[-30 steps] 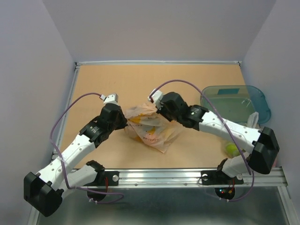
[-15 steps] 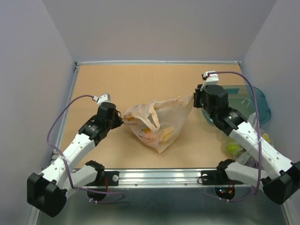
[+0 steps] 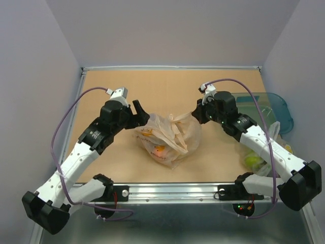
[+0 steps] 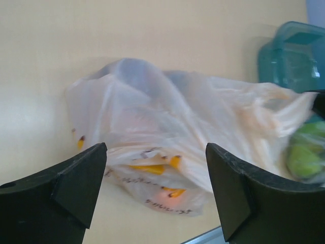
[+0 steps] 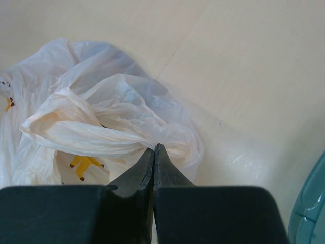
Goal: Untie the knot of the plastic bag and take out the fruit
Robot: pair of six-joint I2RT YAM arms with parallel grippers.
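Note:
The plastic bag (image 3: 170, 134) lies crumpled in the middle of the table, with orange-yellow print showing (image 4: 152, 165). My left gripper (image 3: 141, 116) stands open just left of the bag, its fingers (image 4: 76, 180) wide apart and holding nothing. At the bag's right side my right gripper (image 3: 196, 116) is shut on a twisted handle strand (image 5: 96, 137) of the bag (image 5: 101, 91). I cannot make out the knot as a distinct tie. The fruit is hidden inside; only an orange glow (image 3: 160, 149) shows through the film.
A teal open container (image 3: 264, 109) stands at the right edge, also seen in the left wrist view (image 4: 287, 56). A clearer bag with green and yellow fruit (image 3: 254, 160) lies in front of it. A metal rail (image 3: 203, 190) runs along the near edge.
My left gripper let go of the bag and opened. The right gripper, still pinching the handle, swung back left toward the bag, and the stretched bag slackened into a heap.

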